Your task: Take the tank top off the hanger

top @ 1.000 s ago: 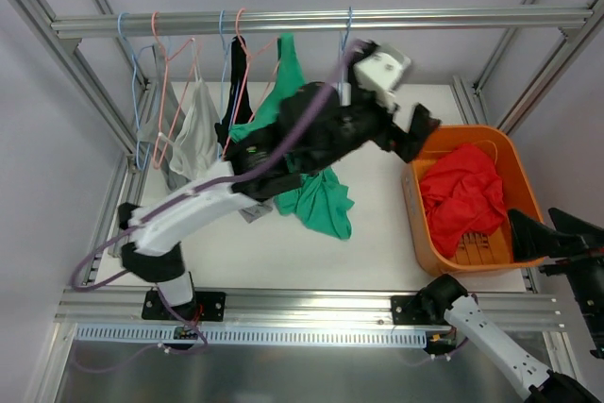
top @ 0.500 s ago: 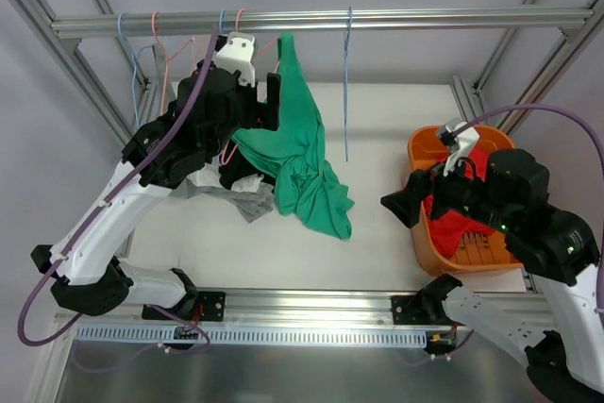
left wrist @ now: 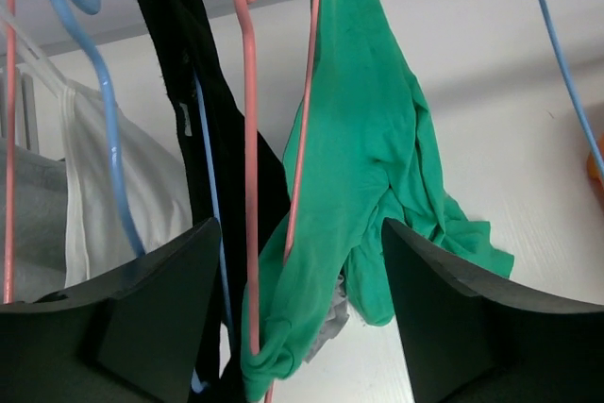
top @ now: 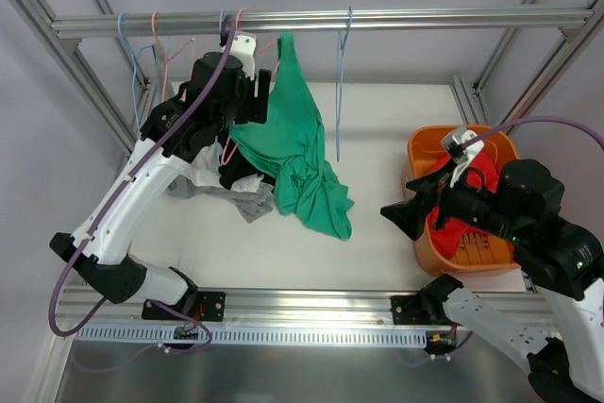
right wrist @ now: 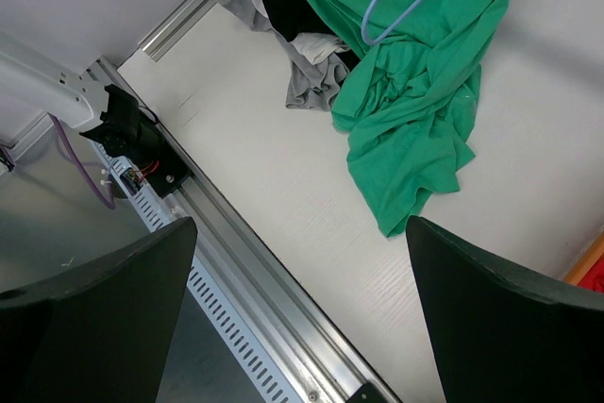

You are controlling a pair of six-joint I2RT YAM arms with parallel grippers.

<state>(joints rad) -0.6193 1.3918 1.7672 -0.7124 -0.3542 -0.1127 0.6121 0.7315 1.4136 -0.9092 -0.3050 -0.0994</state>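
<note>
White table [top: 377, 120] beneath green tank top [top: 297, 158]

Green tank top [top: 300, 153] on a pink wire hanger [left wrist: 250, 167], as a bystander sees it. The hanger is hooking over the rail [top: 425, 19] and is hanging at a tilt. The top is clinging along one slanted arm of the hanger, with a narrow upper end reaching up close to the rail. Its wider lower part is spilling down in bunched folds (one fold is gathering at the hanger's lower corner) and is lying crumpled on the white table [top: 377, 233].
</note>
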